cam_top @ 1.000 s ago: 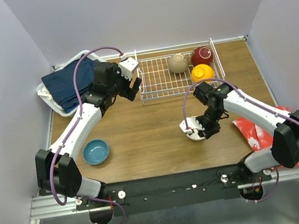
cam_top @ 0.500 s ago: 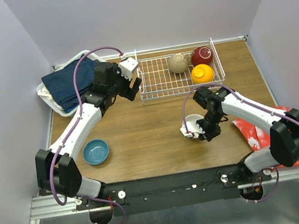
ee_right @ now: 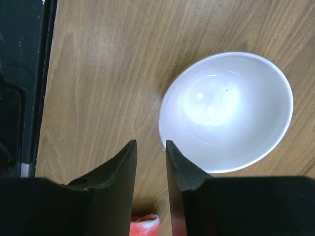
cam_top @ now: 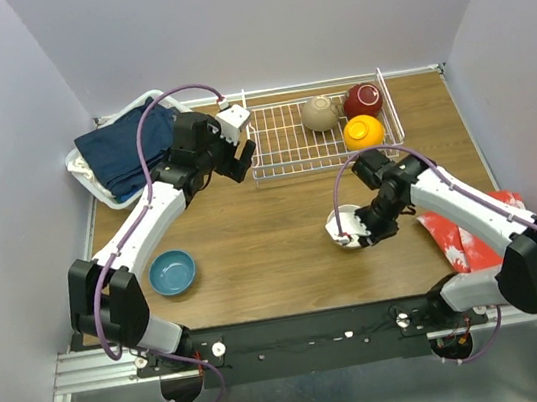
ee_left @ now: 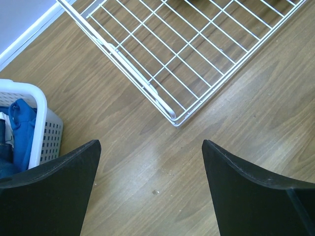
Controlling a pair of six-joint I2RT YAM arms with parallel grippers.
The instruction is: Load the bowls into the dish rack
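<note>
Your right gripper point(ee_right: 150, 143) has shifted beside the white bowl point(ee_right: 226, 110), fingers narrowly parted and empty, so straddle its rim, pinch, and lift toward the dish rack point(cam_top: 285, 143).

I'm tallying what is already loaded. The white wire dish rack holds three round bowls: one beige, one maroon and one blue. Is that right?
Not quite. The third bowl in the white wire dish rack is the round orange bowl, not a blue one. It sits beside the beige bowl and the maroon bowl. The round blue bowl is out on the wooden table. The top external view shows this.
</note>
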